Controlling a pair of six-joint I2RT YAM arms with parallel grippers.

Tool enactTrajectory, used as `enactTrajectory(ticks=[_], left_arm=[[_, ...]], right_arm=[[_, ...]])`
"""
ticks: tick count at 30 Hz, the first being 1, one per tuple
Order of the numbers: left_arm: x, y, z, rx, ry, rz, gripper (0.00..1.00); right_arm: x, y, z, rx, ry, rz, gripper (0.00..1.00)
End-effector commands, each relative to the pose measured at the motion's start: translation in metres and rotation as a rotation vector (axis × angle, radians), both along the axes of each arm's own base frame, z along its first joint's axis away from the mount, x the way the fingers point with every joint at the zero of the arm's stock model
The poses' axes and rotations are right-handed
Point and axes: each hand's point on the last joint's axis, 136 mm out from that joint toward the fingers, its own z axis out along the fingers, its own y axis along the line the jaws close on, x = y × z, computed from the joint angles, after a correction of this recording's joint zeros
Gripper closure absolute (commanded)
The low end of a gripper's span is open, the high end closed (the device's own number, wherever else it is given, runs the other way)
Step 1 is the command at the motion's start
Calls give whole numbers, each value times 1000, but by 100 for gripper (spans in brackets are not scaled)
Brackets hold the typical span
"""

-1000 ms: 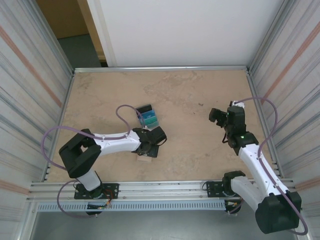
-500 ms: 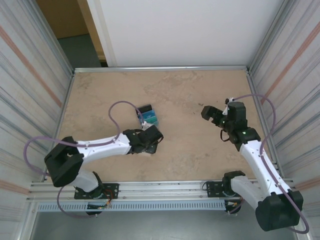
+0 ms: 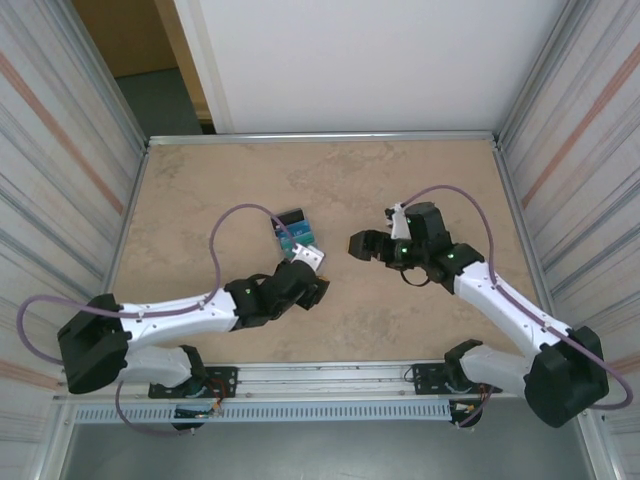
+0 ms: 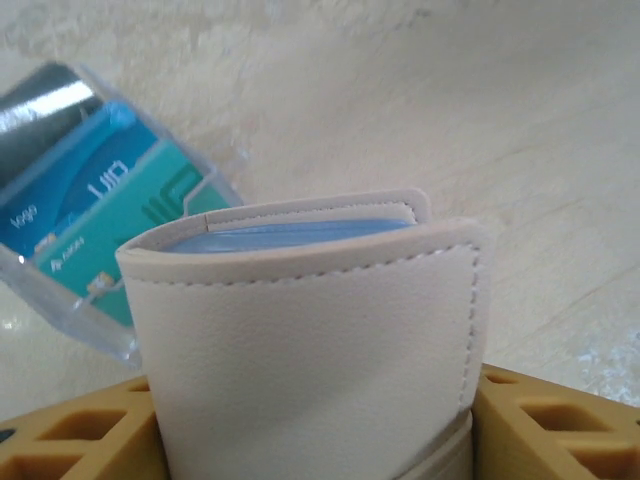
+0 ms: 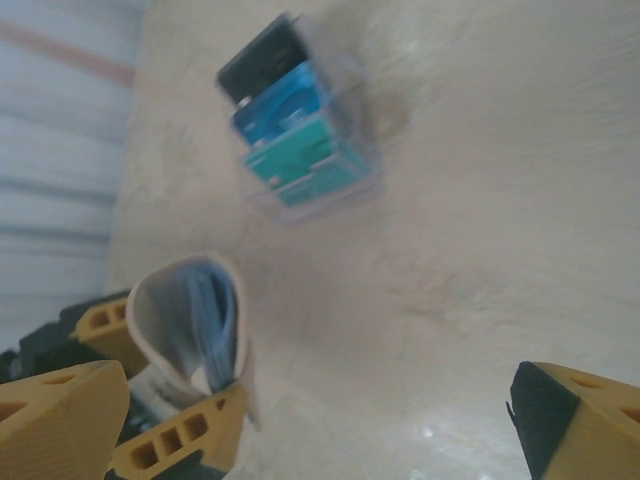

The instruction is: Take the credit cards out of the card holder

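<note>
- Card holder (image 4: pixel 310 340) is gripped in the left tool (image 3: pixel 306 274), off the counter (image 3: pixel 200 200). It sits left of centre and on the near side of the card stand (image 3: pixel 295 232).
- Long axis runs along the left tool's fingers, and the free end points away from the wrist, toward the card stand. In the top view the pale free end (image 3: pixel 306 258) is hidden under the tool.
- Holder is folded shut, pale outer face toward the left wrist camera, with a strip of light-blue inner face along the top edge.
- Left wrist view shows stitching along the holder's edges and the yellow fingers (image 4: pixel 560 430) pressed on both sides. The cards (image 4: pixel 100 240) stand in a clear plastic stand just beyond it: black, blue and teal.
- Right wrist view shows the holder (image 5: pixel 190 325) end-on as a curved loop with blue leaves inside. The left tool's yellow fingers (image 5: pixel 170 435) are at its base, and the fanned cards (image 5: pixel 295 140) sit further off. This frame is blurred.
- Left tool is clamped on the card holder.
- Right tool (image 3: pixel 372 246) has its fingers spread wide with nothing between them. It hangs above the counter near the centre, aimed toward the holder and apart from it.
- Right wrist view shows the right tool (image 5: pixel 315 400) with yellow fingertips at both lower corners and bare counter between them.
</note>
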Motion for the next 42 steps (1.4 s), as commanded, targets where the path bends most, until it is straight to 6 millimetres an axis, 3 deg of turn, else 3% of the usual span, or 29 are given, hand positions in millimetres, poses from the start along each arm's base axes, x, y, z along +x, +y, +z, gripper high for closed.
enactTrajectory(ticks=[1,12,17,26,29,34,38,40,42], left_arm=[[5,-14,41,-115,-145,-55,35],[5,-19,59,-149,-198,-99,35],[5,-22,62,-158,-195,-104,34],[1,-32,73,-215,-187,-140,34],[1,-33,72,-215,-183,-138,33],[2,-34,72,-231,-174,-127,32],[3,-33,74,-250,-167,-126,26],[2,-33,76,-259,-164,-135,18],[0,-33,80,-271,-168,-147,3]], right_arm=[[-8,27,21,101,-4,103,8],[-25,72,40,186,-56,283,14],[-28,79,42,180,-71,317,15],[-28,85,32,165,-56,327,26],[-28,87,34,168,-68,328,37],[-23,83,35,148,-84,293,76],[-20,80,38,145,-103,275,96],[-18,77,41,141,-116,261,100],[-14,72,41,133,-124,236,100]])
